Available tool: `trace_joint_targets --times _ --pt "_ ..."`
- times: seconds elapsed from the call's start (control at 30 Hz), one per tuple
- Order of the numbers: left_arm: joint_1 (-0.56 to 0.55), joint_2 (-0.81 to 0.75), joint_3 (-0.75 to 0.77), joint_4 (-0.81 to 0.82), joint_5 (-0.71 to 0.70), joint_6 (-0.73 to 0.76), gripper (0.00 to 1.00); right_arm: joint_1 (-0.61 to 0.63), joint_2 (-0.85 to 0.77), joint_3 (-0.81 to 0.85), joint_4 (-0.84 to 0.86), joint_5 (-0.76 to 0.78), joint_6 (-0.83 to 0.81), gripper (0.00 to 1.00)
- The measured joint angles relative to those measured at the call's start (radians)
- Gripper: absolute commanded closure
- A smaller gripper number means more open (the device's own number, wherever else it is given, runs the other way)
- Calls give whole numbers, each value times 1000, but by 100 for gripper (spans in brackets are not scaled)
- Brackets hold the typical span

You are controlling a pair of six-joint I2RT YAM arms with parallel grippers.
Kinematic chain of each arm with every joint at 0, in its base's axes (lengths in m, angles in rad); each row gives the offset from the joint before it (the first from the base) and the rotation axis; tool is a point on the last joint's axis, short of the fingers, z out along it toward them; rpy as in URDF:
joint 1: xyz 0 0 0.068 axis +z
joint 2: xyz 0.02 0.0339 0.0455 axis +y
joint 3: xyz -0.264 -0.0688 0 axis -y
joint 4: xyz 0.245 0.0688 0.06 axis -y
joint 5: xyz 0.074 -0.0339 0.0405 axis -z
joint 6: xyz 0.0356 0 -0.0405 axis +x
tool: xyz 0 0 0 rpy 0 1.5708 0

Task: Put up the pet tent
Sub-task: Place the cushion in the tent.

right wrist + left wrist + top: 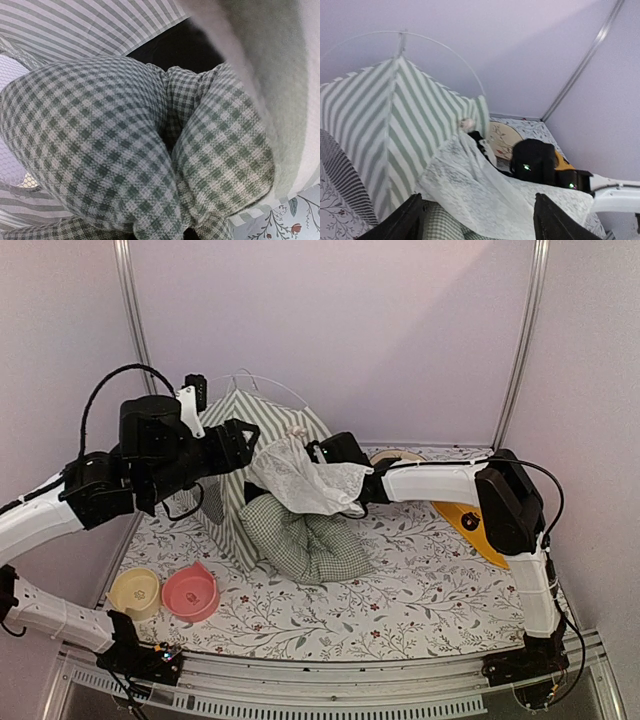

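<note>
The pet tent (232,445) stands at the back centre, striped green and white, with thin white poles arching over its top. Its white lace curtain (305,480) drapes over my right gripper (326,454). The gingham cushion (305,538) lies bunched at the tent's opening. My left gripper (238,440) is at the tent's left side, open and empty. In the left wrist view its fingers (410,220) frame the curtain (470,185) and the striped wall (395,120). In the right wrist view the cushion (115,145) fills the frame and gathers into a pinch at my gripper (187,234), whose fingers are hidden.
A yellow bowl (134,592) and a pink bowl (190,592) sit at the front left of the floral mat (420,590). A round tan disc (397,456) and an orange item (468,520) lie at the back right. Frame posts stand at both back corners.
</note>
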Motion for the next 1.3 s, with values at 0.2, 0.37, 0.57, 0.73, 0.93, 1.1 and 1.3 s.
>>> trace_joint_targets --times 0.2,0.37,0.57,0.73,0.93,1.1,1.3 --pt "330 104 116 -34 0 45 26 4 0 0 0 -4 -18 100" --pt "451 208 225 -11 131 24 33 11 0 0 0 -5 -29 100" --pt "476 275 256 -14 238 6 32 24 0 0 0 -20 -46 100" --pt "447 189 126 -16 241 -11 35 33 -3 0 0 -31 -60 100" --pt "382 98 -64 -30 239 -53 42 35 -8 1 -1 -47 -71 100" --pt "301 111 -101 -58 179 -74 61 35 -8 4 -6 -62 -87 100" --pt "267 150 -99 -47 142 -13 100 40 -9 21 -10 -151 -142 100"
